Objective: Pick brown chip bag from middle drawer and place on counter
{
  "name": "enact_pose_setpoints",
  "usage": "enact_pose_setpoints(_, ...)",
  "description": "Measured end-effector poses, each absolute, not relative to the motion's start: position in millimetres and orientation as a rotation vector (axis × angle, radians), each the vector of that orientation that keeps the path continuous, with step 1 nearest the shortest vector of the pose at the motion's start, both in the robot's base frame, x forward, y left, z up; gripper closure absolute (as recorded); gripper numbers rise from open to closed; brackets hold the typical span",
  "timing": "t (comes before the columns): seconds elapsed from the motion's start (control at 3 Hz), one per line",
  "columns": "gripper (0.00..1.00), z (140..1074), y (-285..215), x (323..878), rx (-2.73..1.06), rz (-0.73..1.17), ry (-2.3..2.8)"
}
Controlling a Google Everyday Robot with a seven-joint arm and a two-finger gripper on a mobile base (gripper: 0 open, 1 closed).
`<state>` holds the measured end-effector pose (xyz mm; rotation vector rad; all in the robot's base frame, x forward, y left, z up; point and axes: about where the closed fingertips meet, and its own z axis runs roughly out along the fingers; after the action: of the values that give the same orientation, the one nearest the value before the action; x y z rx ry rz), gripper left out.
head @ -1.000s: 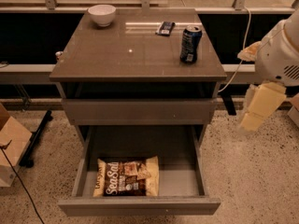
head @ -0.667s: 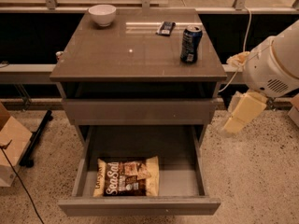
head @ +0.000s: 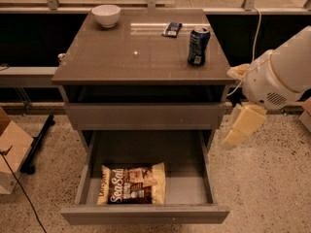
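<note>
The brown chip bag [head: 132, 184] lies flat in the front left of the open middle drawer [head: 210, 174], its white "Sea Salt" lettering facing up. The drawer is pulled out well past the cabinet front. The grey-brown counter [head: 141, 52] forms the cabinet's top. My gripper [head: 241, 126] hangs from the white arm [head: 279, 74] to the right of the cabinet. It is higher than the closed drawer front, above and to the right of the open drawer, and holds nothing. It is far from the bag.
On the counter stand a white bowl [head: 106, 15] at the back left, a small dark packet [head: 171, 29] and a blue can [head: 198, 45] near the right edge. A closed plain drawer front [head: 146, 115] sits above the open drawer. A cardboard box [head: 12, 144] stands on the floor at the left.
My arm and gripper have moved left toward the cabinet's right side and a little lower. The bag and drawer have not moved.
</note>
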<state>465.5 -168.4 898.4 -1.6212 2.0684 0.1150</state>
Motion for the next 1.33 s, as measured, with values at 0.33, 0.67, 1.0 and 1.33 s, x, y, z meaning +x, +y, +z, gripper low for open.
enact_pose_setpoints(0.33,0.0,859.6,-149.0,469.2,-1.642,0.19,2.014)
enact_pose_setpoints(0.67,0.0,814.9,-131.4,475.7,-1.638,0.275,1.981)
enact_pose_setpoints(1.0,0.0,770.2,-120.4,484.2,-1.594,0.388,1.949)
enact_pose_setpoints(1.33,0.0,765.7,-119.4,485.2,-1.595,0.4,1.951)
